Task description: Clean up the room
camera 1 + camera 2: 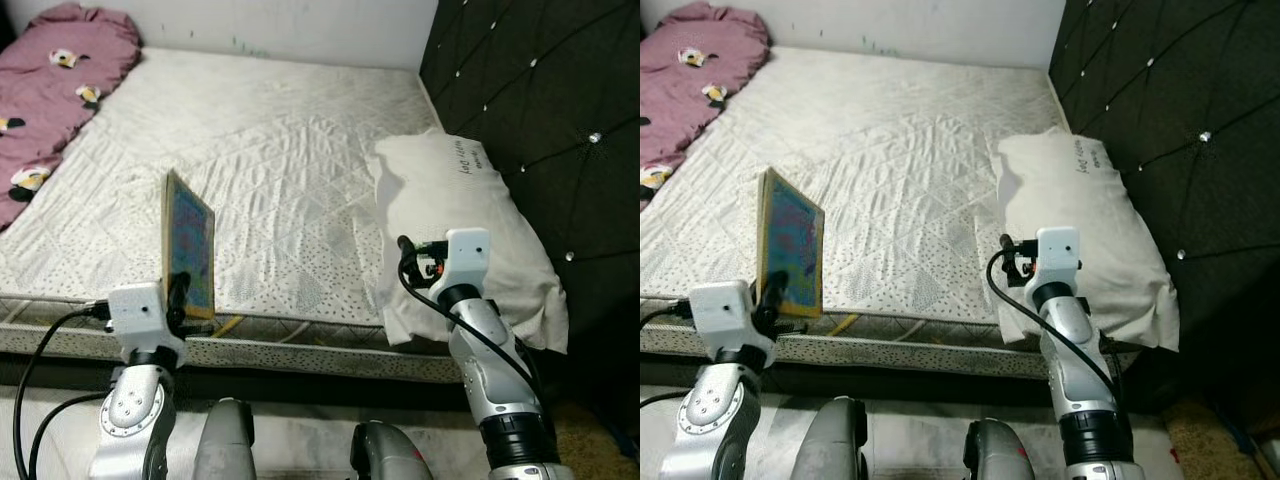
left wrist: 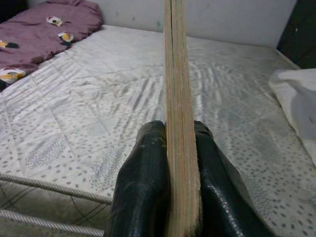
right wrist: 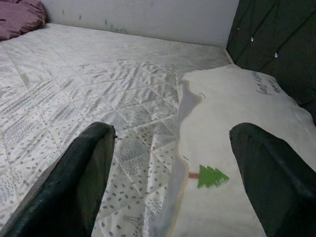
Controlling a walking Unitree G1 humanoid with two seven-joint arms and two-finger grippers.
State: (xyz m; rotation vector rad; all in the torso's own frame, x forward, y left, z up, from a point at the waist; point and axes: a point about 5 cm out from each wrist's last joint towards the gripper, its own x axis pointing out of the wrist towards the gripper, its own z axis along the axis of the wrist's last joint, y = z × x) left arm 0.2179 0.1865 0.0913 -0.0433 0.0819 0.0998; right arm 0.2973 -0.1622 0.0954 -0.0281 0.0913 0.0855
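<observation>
A thin wooden board with a colourful face stands upright above the near edge of the bed, held edge-on by my left gripper (image 1: 178,300), which is shut on its lower end. In the left wrist view the board's (image 2: 178,123) pale wooden edge runs between the two black fingers (image 2: 140,187). My right gripper (image 1: 408,258) is raised at the near right of the bed, open, with nothing between its fingers (image 3: 74,182). It hovers at the near edge of a white pillow (image 1: 470,230) that has a small green tree print (image 3: 211,176).
The white quilted mattress (image 1: 270,150) stretches ahead. A maroon blanket (image 1: 50,80) with small patterns lies bunched at its far left. A dark tufted headboard (image 1: 540,100) rises along the right side. The mattress's cord-edged cloth side runs just before my arms.
</observation>
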